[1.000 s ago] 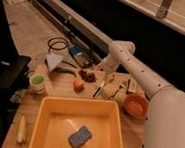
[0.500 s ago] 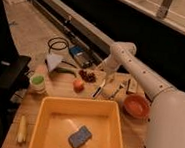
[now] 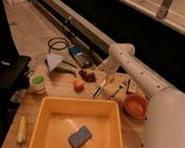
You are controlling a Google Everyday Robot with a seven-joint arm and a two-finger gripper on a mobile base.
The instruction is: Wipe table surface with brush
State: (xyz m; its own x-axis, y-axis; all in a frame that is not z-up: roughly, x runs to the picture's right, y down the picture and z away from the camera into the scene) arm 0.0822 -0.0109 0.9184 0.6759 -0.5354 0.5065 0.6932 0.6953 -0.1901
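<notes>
Since the task's first need is a hold on the brush (image 3: 100, 88), what matters most to us is how it lies from the gripper (image 3: 102, 73). The brush rests flat on the table surface (image 3: 59, 89), just below the gripper in the camera view, on the side nearer the yellow tub (image 3: 77, 103). Its long axis runs on a slight diagonal, from upper right near the gripper down and left toward the tub's far rim. The white arm reaches in from the right, bends at a rounded elbow and points down at the boards. The gripper hangs close above them, and we cannot tell whether it is apart or together, nor whether it touches the brush. The brush is a slim, straight stick, and its pale cream end seems to be the one nearer the gripper, with the dark handle farther off. We judge that a short drop toward the tub side, with the wrist turned across that diagonal, would set up the grasp. A thin silvery utensil (image 3: 115, 93) lies just to the brush's right, close enough to be caught by mistake. An orange bowl (image 3: 135, 101), smooth and round, sits beyond it. The tabletop is tan planking with visible seams, and a soft-looking blue sponge (image 3: 80, 136) lies inside the glossy plastic tub.
</notes>
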